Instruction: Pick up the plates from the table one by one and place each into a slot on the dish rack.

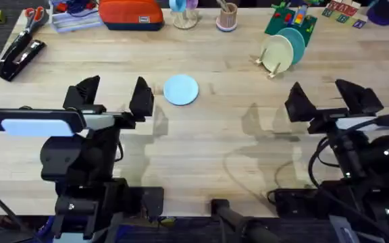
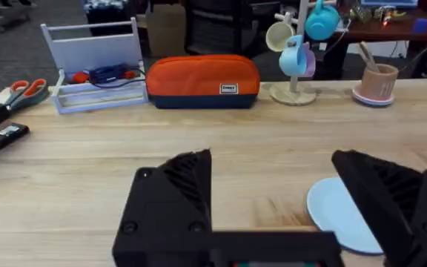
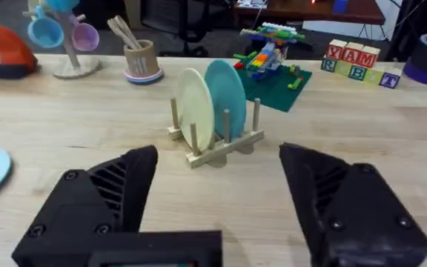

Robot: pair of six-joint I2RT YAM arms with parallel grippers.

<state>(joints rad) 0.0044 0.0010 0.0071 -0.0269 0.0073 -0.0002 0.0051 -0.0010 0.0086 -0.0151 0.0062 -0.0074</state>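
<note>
A light blue plate (image 1: 180, 89) lies flat on the table (image 1: 208, 142), just right of my left gripper (image 1: 113, 94), which is open with nothing in it. The same plate (image 2: 339, 216) shows beside my left gripper's right finger (image 2: 391, 196), partly hidden by it. The dish rack (image 1: 270, 62) stands at the back right, holding a cream plate (image 1: 276, 52) and a teal plate (image 1: 292, 42) upright in its slots. From the right wrist the rack (image 3: 217, 144) lies straight ahead with the cream plate (image 3: 196, 110) and teal plate (image 3: 224, 96). My right gripper (image 1: 326, 98) is open and empty.
An orange pouch (image 1: 131, 13), a mug tree (image 1: 184, 13), a pink cup with sticks (image 1: 227, 17), a green toy board (image 1: 290, 19) and letter blocks (image 1: 343, 11) line the far edge. Scissors (image 1: 34, 15) and a black stapler (image 1: 20, 57) lie far left.
</note>
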